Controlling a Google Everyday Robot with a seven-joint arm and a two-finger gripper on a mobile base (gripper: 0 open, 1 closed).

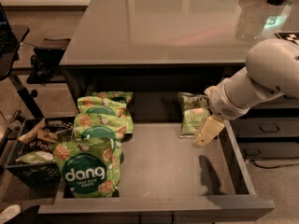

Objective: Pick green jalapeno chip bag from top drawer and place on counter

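The green jalapeno chip bag (192,113) lies at the back right of the open top drawer (163,164), dull dark green with a pale label patch and an orange spot. My gripper (206,133) hangs from the white arm that reaches in from the right. It hovers over the drawer just right of the bag's lower edge, apart from it, and casts a shadow on the drawer floor. The counter (163,24) is the glossy grey top behind the drawer.
Several brighter green "dang" bags (91,164) are stacked along the drawer's left side. A black basket (30,171) of snacks sits on the floor at left. Narrower dark drawers (266,127) with bar handles stand at right. Dark objects (254,15) stand on the counter's far right.
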